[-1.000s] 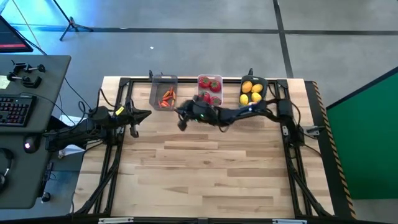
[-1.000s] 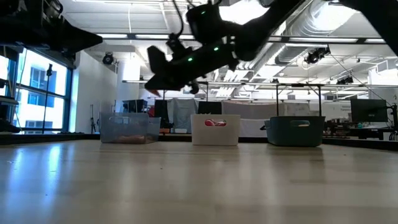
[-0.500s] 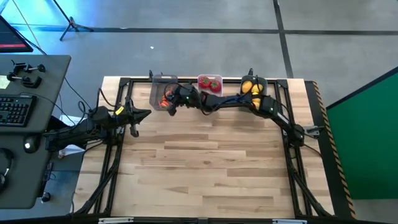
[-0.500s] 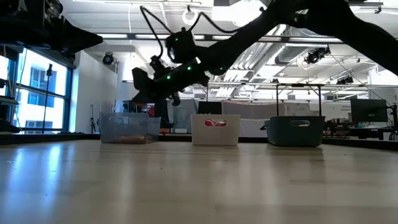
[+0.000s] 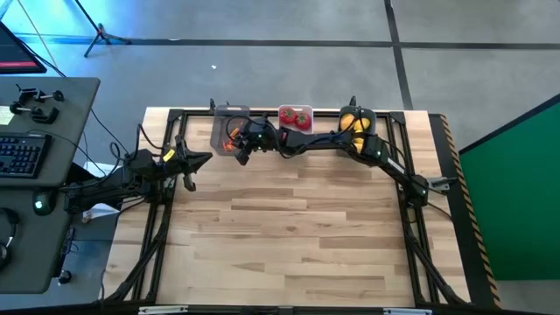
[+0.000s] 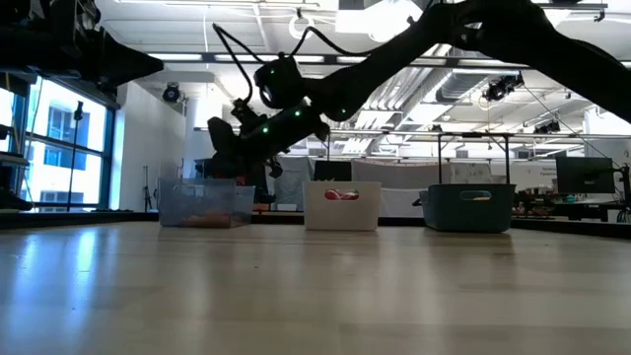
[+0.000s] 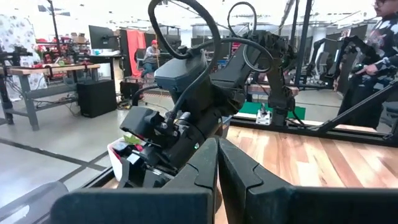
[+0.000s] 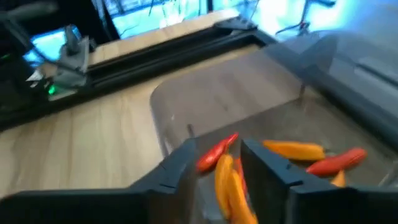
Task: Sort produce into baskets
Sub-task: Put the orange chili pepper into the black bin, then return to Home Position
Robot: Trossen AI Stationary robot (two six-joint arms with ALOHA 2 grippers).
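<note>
Three baskets stand in a row at the table's far edge. The smoky grey one (image 5: pixel 229 127) holds orange-red pieces (image 8: pixel 292 149). The white one (image 5: pixel 296 118) holds red tomatoes, and the dark one (image 5: pixel 354 124) holds yellow lemons. My right gripper (image 8: pixel 219 168) reaches across from the right and hangs over the grey basket (image 6: pixel 207 205). It is open, slanting down, with orange pieces (image 8: pixel 227 186) showing in the gap between its fingers. My left gripper (image 7: pixel 217 165) waits shut at the table's left side (image 5: pixel 188 166). My right gripper stands over the orange pieces (image 8: pixel 227 186) in the grey basket. Some pieces show between its fingers (image 8: pixel 180 165). I cannot tell whether they touch the fingers or lie loose below.
A black frame (image 5: pixel 175 118) runs around the table's edges. Bare wooden tabletop (image 5: pixel 289 236) stretches from the baskets to the near edge. A desk with a keyboard (image 5: pixel 22 153) stands left of the table. People stand in the room beyond.
My right gripper has swung from in front of the white basket toward the table's left and far edge, sinking a little. It now hangs over the grey basket. My left arm has kept still.
</note>
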